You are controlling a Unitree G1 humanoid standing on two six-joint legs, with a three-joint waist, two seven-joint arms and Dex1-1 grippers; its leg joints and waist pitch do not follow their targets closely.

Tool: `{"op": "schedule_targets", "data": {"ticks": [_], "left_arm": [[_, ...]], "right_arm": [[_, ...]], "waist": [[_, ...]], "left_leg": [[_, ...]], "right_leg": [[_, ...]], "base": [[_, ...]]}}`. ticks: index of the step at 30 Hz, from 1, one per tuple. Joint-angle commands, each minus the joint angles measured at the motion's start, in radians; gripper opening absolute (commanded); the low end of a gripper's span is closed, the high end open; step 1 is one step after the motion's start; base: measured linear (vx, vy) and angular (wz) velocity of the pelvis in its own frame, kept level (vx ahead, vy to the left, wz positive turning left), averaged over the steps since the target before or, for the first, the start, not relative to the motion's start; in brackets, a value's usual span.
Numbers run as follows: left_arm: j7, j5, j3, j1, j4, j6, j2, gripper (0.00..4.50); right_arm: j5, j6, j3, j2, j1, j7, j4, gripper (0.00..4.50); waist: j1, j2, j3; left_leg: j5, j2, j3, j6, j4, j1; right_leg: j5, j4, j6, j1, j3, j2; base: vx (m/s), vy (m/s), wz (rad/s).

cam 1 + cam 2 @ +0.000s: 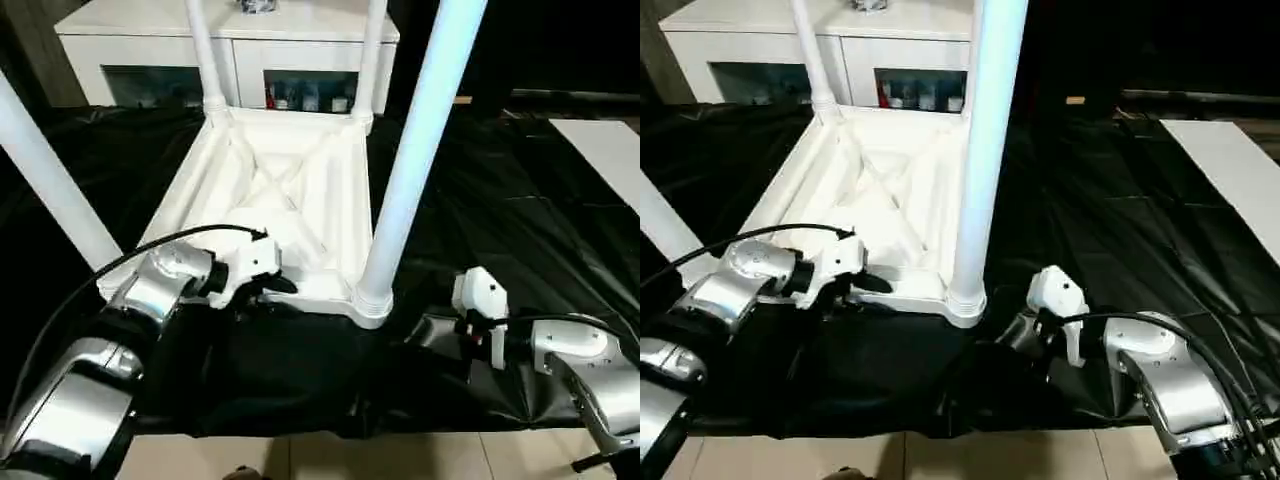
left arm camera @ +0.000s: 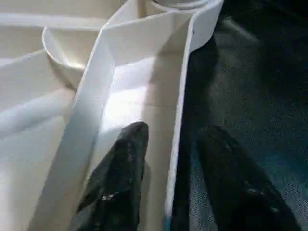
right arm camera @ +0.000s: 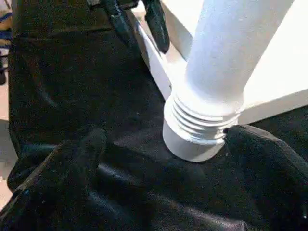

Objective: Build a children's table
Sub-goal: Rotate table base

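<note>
The children's table lies upside down on black cloth: its white ribbed underside point(image 1: 335, 215) faces up. Legs stand in its corner sockets, the near right leg point(image 1: 415, 150), near left leg point(image 1: 50, 180) and two far legs point(image 1: 205, 50). My left gripper point(image 1: 275, 286) is at the tabletop's near rim point(image 2: 175, 96). One black finger point(image 2: 122, 168) is inside the rim wall and the other outside, with narrow gaps, so it is open. My right gripper point(image 3: 168, 139) is open, low on the cloth, its fingers just to the right of the near right leg's threaded base point(image 3: 199, 125) without touching it.
A white cabinet point(image 1: 230, 40) with glass-fronted compartments stands right behind the table. Black cloth point(image 1: 500, 200) covers the work surface. A white panel point(image 1: 605, 150) lies at the far right. Pale floor tiles point(image 1: 300, 460) show at the front edge.
</note>
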Motion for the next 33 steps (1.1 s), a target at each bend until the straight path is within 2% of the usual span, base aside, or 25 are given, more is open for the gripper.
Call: {"op": "schedule_targets", "data": {"ticks": [1,2,3,5,7,8,9,11,13,14,17,18,21,22,24,25,26,27,28,29,30,31,32,33], "left_arm": [[-0.017,0.021,-0.013,-0.03,0.022,-0.022,-0.005,1.71],[-0.028,0.027,-0.017,-0.04,0.033,-0.026,-0.011,1.71],[-0.033,0.028,-0.02,-0.044,0.036,-0.027,-0.016,1.57],[-0.037,0.029,-0.021,-0.047,0.04,-0.029,-0.02,1.59],[-0.06,0.03,-0.027,-0.06,0.055,-0.027,-0.039,1.4],[-0.066,0.032,-0.03,-0.062,0.06,-0.027,-0.044,1.4],[-0.065,0.043,-0.037,-0.065,0.07,-0.033,-0.048,1.19],[-0.065,0.051,-0.042,-0.066,0.077,-0.036,-0.051,1.16],[-0.064,0.061,-0.04,-0.069,0.1,-0.051,-0.063,0.91],[-0.062,0.059,-0.034,-0.068,0.107,-0.054,-0.069,0.81],[-0.058,0.054,-0.024,-0.069,0.119,-0.06,-0.08,0.69],[-0.057,0.047,-0.015,-0.07,0.121,-0.061,-0.087,0.59],[-0.058,0.044,-0.01,-0.072,0.123,-0.062,-0.091,0.33],[-0.059,0.044,-0.007,-0.074,0.126,-0.064,-0.094,0.26],[-0.06,0.043,-0.003,-0.074,0.128,-0.066,-0.096,0.06],[-0.06,0.036,0.005,-0.07,0.126,-0.064,-0.097,0.06],[-0.06,0.029,0.011,-0.066,0.124,-0.06,-0.097,0.06],[-0.047,0.01,0.027,-0.028,0.093,-0.041,-0.093,0.06],[-0.047,0.01,0.027,-0.028,0.093,-0.041,-0.093,0.06],[-0.038,-0.006,0.041,0.009,0.06,-0.022,-0.088,0.06],[-0.021,-0.015,0.051,0.046,0.022,-0.006,-0.08,0.06],[0.0,-0.022,0.059,0.088,-0.027,0.017,-0.07,0.06],[0.014,-0.029,0.067,0.129,-0.084,0.041,-0.062,0.06],[0.014,-0.029,0.067,0.129,-0.084,0.041,-0.062,0.06]], "right_arm": [[0.006,0.006,-0.003,-0.017,0.005,0.007,-0.029,4.5],[0.004,0.006,-0.004,-0.016,0.008,0.008,-0.031,4.5],[0.003,0.006,-0.005,-0.017,0.011,0.008,-0.033,4.5],[0.003,0.005,-0.005,-0.018,0.013,0.009,-0.035,4.5],[0.001,0.006,-0.003,-0.021,0.018,0.013,-0.036,4.5],[-0.003,0.004,0.0,-0.023,0.018,0.014,-0.034,4.5],[-0.005,0.003,0.003,-0.026,0.018,0.015,-0.034,4.5],[-0.004,0.003,0.003,-0.028,0.019,0.014,-0.035,4.5],[0.001,0.005,0.001,-0.031,0.018,0.012,-0.038,4.5],[0.0,0.005,0.0,-0.03,0.017,0.008,-0.039,4.5],[-0.002,0.005,0.001,-0.026,0.017,0.001,-0.042,4.5],[-0.001,0.005,0.004,-0.023,0.019,0.0,-0.046,4.5],[-0.004,0.003,0.01,-0.02,0.019,0.0,-0.046,4.5],[-0.006,0.0,0.014,-0.019,0.019,-0.001,-0.045,4.5],[-0.008,-0.002,0.018,-0.019,0.018,0.0,-0.043,4.5],[-0.008,-0.003,0.022,-0.015,0.014,-0.001,-0.042,4.5],[-0.007,-0.001,0.022,-0.012,0.011,-0.002,-0.043,4.5],[-0.007,-0.009,0.012,0.005,0.007,-0.028,-0.041,4.5],[-0.007,-0.009,0.012,0.005,0.007,-0.028,-0.041,4.5],[-0.015,-0.025,-0.002,0.021,0.003,-0.063,-0.029,4.5],[-0.022,-0.035,-0.019,0.035,-0.001,-0.099,-0.017,4.5],[-0.021,-0.037,-0.037,0.049,-0.004,-0.13,-0.008,4.5],[-0.015,-0.036,-0.056,0.059,-0.006,-0.154,-0.004,4.5],[-0.015,-0.036,-0.056,0.059,-0.006,-0.154,-0.004,4.5]], "waist": [[0.002,0.007,-0.066],[0.002,0.013,-0.067],[0.002,0.013,-0.067],[0.003,0.011,-0.066],[0.003,0.019,-0.067],[0.004,0.017,-0.066],[0.003,0.021,-0.067],[0.002,0.023,-0.068],[0.0,0.022,-0.066],[0.0,0.026,-0.068],[-0.001,0.023,-0.07],[0.0,0.02,-0.07],[0.003,0.026,-0.071],[0.002,0.022,-0.071],[0.003,0.024,-0.07],[0.002,0.015,-0.069],[0.003,0.018,-0.069],[0.003,0.02,-0.069],[0.002,0.019,-0.068],[-0.002,0.015,-0.068],[-0.006,0.016,-0.066],[-0.01,0.018,-0.067],[-0.014,0.001,-0.065],[-0.014,0.011,-0.065]], "left_leg": [[-0.121,0.063,-0.024,0.07,-0.077,0.02],[-0.117,0.062,-0.024,0.073,-0.076,0.02],[-0.117,0.062,-0.025,0.077,-0.076,0.019],[-0.116,0.062,-0.023,0.084,-0.075,0.018],[-0.118,0.061,-0.022,0.088,-0.074,0.018],[-0.128,0.063,-0.022,0.087,-0.075,0.02],[-0.128,0.063,-0.023,0.088,-0.075,0.017],[-0.131,0.063,-0.023,0.089,-0.075,0.018],[-0.129,0.062,-0.023,0.094,-0.076,0.015],[-0.125,0.062,-0.024,0.097,-0.074,0.016],[-0.105,0.061,-0.023,0.111,-0.072,0.013],[-0.097,0.062,-0.023,0.118,-0.071,0.012],[-0.085,0.062,-0.023,0.128,-0.069,0.011],[-0.086,0.063,-0.023,0.131,-0.07,0.011],[-0.09,0.064,-0.024,0.129,-0.071,0.01],[-0.094,0.064,-0.023,0.13,-0.072,0.01],[-0.09,0.064,-0.023,0.132,-0.072,0.009],[-0.091,0.064,-0.023,0.132,-0.072,0.009],[-0.09,0.064,-0.023,0.13,-0.073,0.008],[-0.091,0.063,-0.023,0.128,-0.074,0.006],[-0.099,0.061,-0.023,0.127,-0.074,0.004],[-0.101,0.067,-0.024,0.121,-0.077,0.006],[-0.103,0.065,-0.022,0.127,-0.078,0.003],[-0.097,0.064,-0.023,0.13,-0.078,0.006]], "right_leg": [[0.207,-0.065,-0.327,0.041,0.043,-0.084],[0.213,-0.065,-0.327,0.041,0.043,-0.085],[0.211,-0.065,-0.328,0.042,0.043,-0.086],[0.204,-0.066,-0.328,0.042,0.042,-0.087],[0.194,-0.067,-0.328,0.041,0.042,-0.086],[0.183,-0.069,-0.33,0.04,0.041,-0.086],[0.183,-0.068,-0.331,0.041,0.041,-0.087],[0.18,-0.069,-0.33,0.04,0.04,-0.087],[0.174,-0.07,-0.327,0.041,0.039,-0.086],[0.176,-0.07,-0.327,0.041,0.039,-0.088],[0.204,-0.067,-0.328,0.042,0.038,-0.087],[0.21,-0.067,-0.325,0.042,0.038,-0.088],[0.214,-0.066,-0.323,0.04,0.037,-0.088],[0.211,-0.066,-0.323,0.039,0.036,-0.087],[0.203,-0.066,-0.323,0.038,0.036,-0.088],[0.197,-0.067,-0.322,0.039,0.036,-0.087],[0.192,-0.066,-0.323,0.038,0.036,-0.09],[0.188,-0.066,-0.324,0.036,0.036,-0.09],[0.188,-0.065,-0.324,0.037,0.036,-0.09],[0.184,-0.066,-0.322,0.037,0.036,-0.091],[0.166,-0.068,-0.319,0.038,0.036,-0.091],[0.16,-0.066,-0.319,0.036,0.037,-0.093],[0.151,-0.07,-0.317,0.036,0.036,-0.09],[0.133,-0.069,-0.312,0.034,0.036,-0.09]], "base": [[0.0,0.0,0.0],[0.0,0.0,0.0],[0.0,0.0,0.0],[0.0,0.0,0.0],[0.0,0.0,0.0],[0.0,0.0,0.0],[0.0,0.0,0.0],[0.0,0.0,0.0],[0.0,0.0,0.0],[0.0,0.0,0.0],[0.0,0.0,0.0],[0.0,0.0,0.0],[0.0,0.0,0.0],[0.0,0.0,0.0],[0.0,0.0,0.0],[0.0,0.0,0.0],[0.0,0.0,0.0],[0.0,0.0,0.0],[0.0,0.0,0.0],[0.0,0.0,0.0],[0.0,0.0,0.0],[0.0,0.0,0.0],[0.0,0.0,0.0],[0.0,0.0,0.0]]}}
